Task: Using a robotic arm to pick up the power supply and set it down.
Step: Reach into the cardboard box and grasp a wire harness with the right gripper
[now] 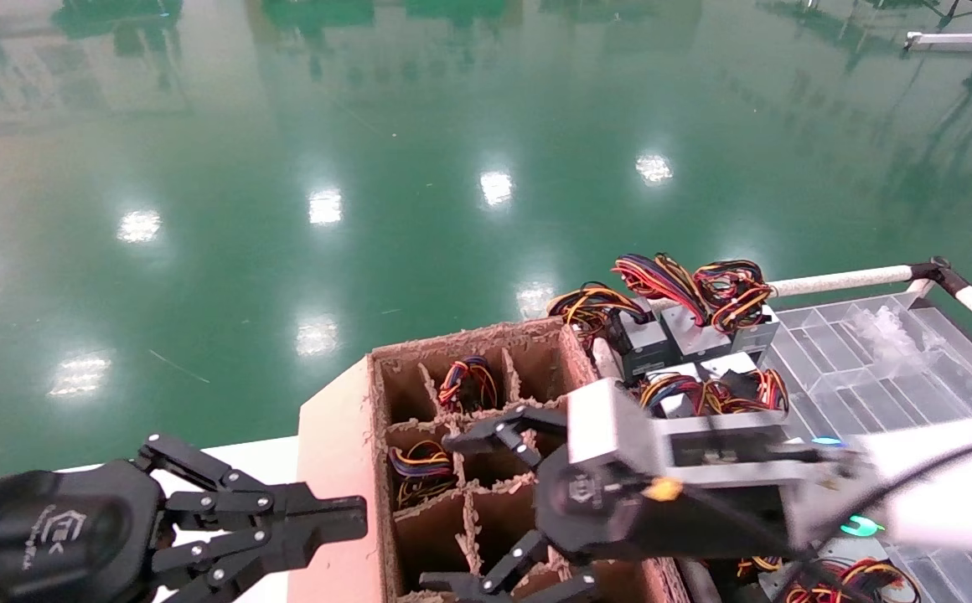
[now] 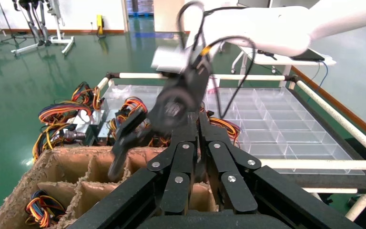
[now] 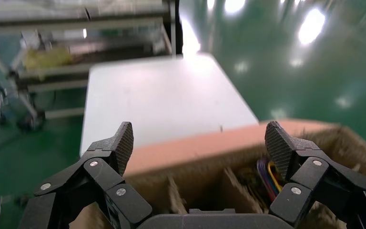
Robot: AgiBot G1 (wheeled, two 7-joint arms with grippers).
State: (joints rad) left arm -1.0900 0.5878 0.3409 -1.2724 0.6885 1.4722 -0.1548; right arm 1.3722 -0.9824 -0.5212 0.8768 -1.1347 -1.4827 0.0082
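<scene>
Several silver-grey power supplies [image 1: 687,337] with red, yellow and black wire bundles stand together on the cart to the right of the cardboard box [image 1: 333,469]. More wire bundles [image 1: 469,381] lie in the box's divided compartments, one also showing in the right wrist view [image 3: 266,175]. My right gripper [image 1: 452,511] hangs open over the box's middle compartments with nothing between its fingers [image 3: 124,142]. In the left wrist view the same gripper [image 2: 128,138] shows above the box. My left gripper [image 1: 352,515] is shut and empty, low at the box's left side.
The box rests on a white table [image 1: 243,456]. A clear plastic divided tray [image 1: 871,360] fills the cart on the right, framed by white rails [image 1: 846,280]. More wired units lie at the lower right [image 1: 855,582]. Green floor lies beyond.
</scene>
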